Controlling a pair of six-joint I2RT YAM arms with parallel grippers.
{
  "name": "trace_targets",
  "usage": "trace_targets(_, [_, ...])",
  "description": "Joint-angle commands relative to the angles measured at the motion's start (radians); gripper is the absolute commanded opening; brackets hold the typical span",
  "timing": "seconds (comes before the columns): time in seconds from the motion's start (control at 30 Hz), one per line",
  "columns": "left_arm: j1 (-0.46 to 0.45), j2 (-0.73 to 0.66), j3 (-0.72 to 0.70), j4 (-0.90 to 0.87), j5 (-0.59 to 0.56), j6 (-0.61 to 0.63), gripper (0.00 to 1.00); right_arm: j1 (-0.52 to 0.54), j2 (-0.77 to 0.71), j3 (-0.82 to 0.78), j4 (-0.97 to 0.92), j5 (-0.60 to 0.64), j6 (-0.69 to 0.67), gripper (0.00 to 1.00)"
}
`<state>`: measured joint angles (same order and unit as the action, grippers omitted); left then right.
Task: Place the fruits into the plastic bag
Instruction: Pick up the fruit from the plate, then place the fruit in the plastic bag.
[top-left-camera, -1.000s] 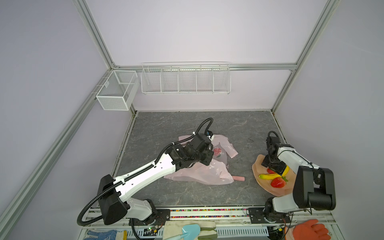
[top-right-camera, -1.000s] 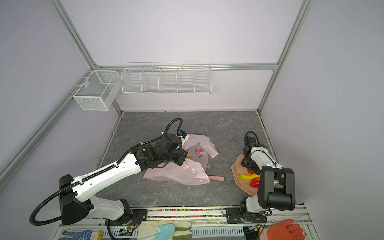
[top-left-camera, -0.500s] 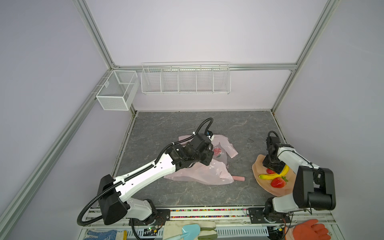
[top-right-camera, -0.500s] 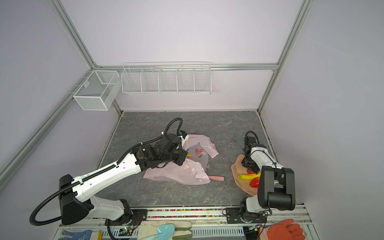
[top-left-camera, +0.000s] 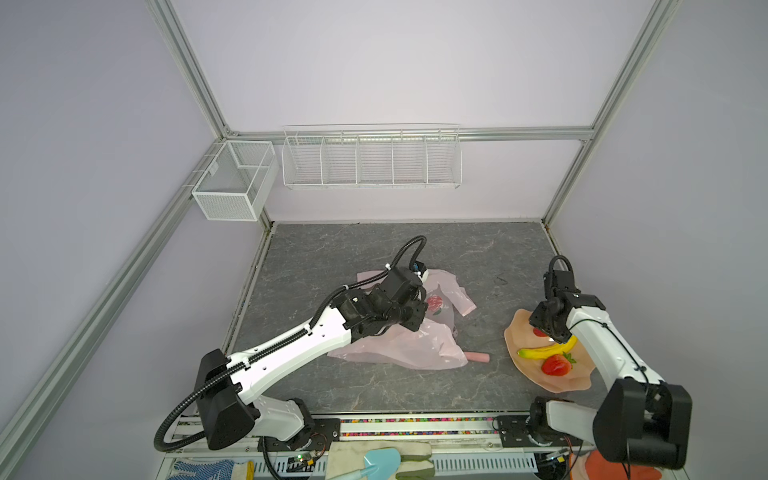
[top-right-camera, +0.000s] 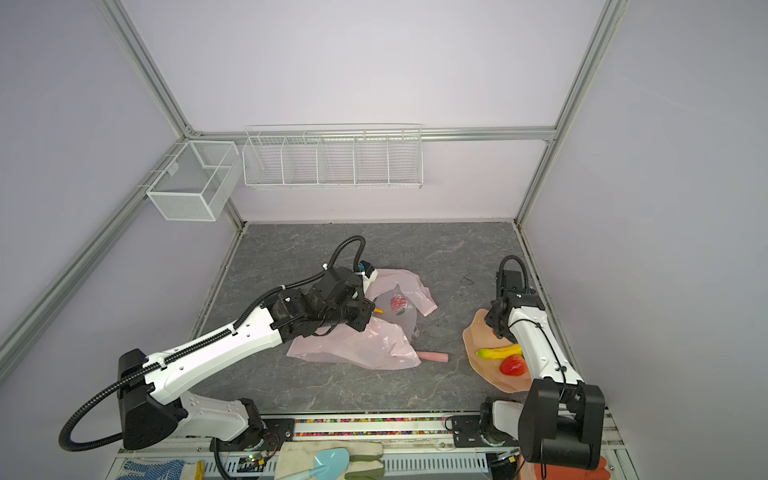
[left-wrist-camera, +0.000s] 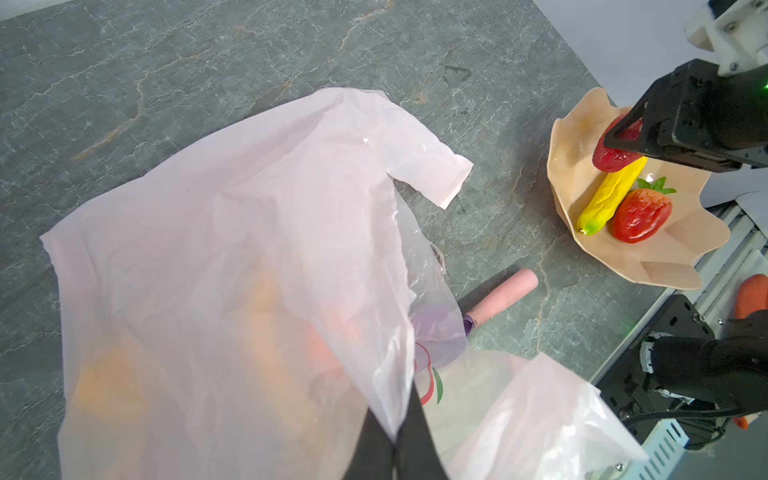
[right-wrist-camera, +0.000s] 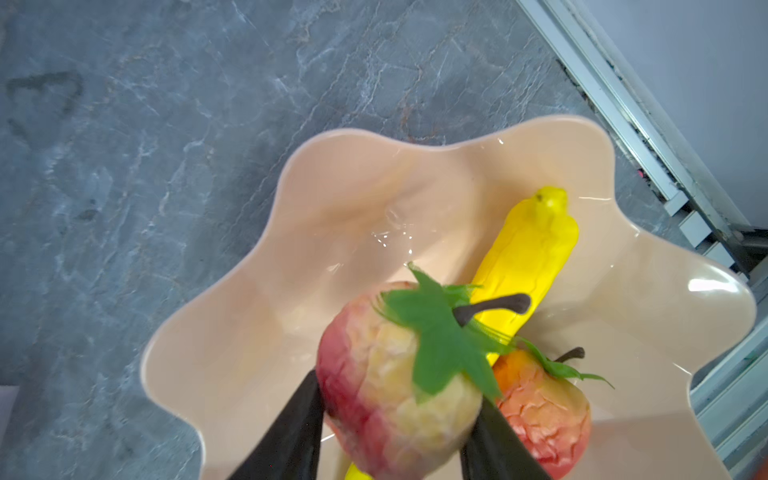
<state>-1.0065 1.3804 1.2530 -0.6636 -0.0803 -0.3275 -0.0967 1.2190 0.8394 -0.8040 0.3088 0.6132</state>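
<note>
The pale-pink plastic bag (top-left-camera: 415, 351) (top-right-camera: 361, 347) lies crumpled mid-table. My left gripper (left-wrist-camera: 397, 436) is shut on the bag's rim (left-wrist-camera: 249, 249) and holds it raised. Blurred orange and red fruits (left-wrist-camera: 108, 382) show through the film. At the right, the tan plate (top-left-camera: 515, 332) (right-wrist-camera: 353, 208) holds a yellow banana (top-left-camera: 544, 351) (right-wrist-camera: 523, 257) and a red strawberry (top-left-camera: 556, 365) (right-wrist-camera: 540, 411). My right gripper (right-wrist-camera: 399, 390) (top-left-camera: 544, 328) is shut on another strawberry (right-wrist-camera: 374, 407) (left-wrist-camera: 615, 153), its fingers pressing both sides, just over the plate.
A scoop's pink handle (top-left-camera: 477, 357) (left-wrist-camera: 503, 293) sticks out from under the bag, between bag and plate. White wire baskets (top-left-camera: 370, 158) hang on the back wall. Gloves and a teal shovel (top-left-camera: 380, 461) lie on the front rail, with an orange-red glove (top-left-camera: 611, 469) at its right end.
My right gripper's jaws have narrowed onto the strawberry over the plate. The left arm and the bag have stayed put.
</note>
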Motion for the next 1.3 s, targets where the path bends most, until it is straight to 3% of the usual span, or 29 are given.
trace_targets(0.0, [-0.004, 0.007, 0.018, -0.003, 0.008, 0.011, 0.00, -0.004, -0.027, 0.003, -0.029, -0.033, 0.011, 0.41])
trace_targets(0.17, [-0.004, 0.005, 0.017, -0.003, 0.010, 0.012, 0.00, -0.004, -0.060, -0.021, 0.009, -0.118, -0.001, 0.41])
trace_targets(0.53, [-0.004, 0.004, 0.017, -0.001, 0.013, 0.009, 0.00, 0.000, -0.138, -0.091, 0.206, -0.494, -0.025, 0.41])
trace_targets(1.27, [-0.010, 0.012, 0.022, 0.005, 0.017, 0.007, 0.00, 0.027, -0.161, -0.193, 0.322, -0.771, -0.012, 0.39])
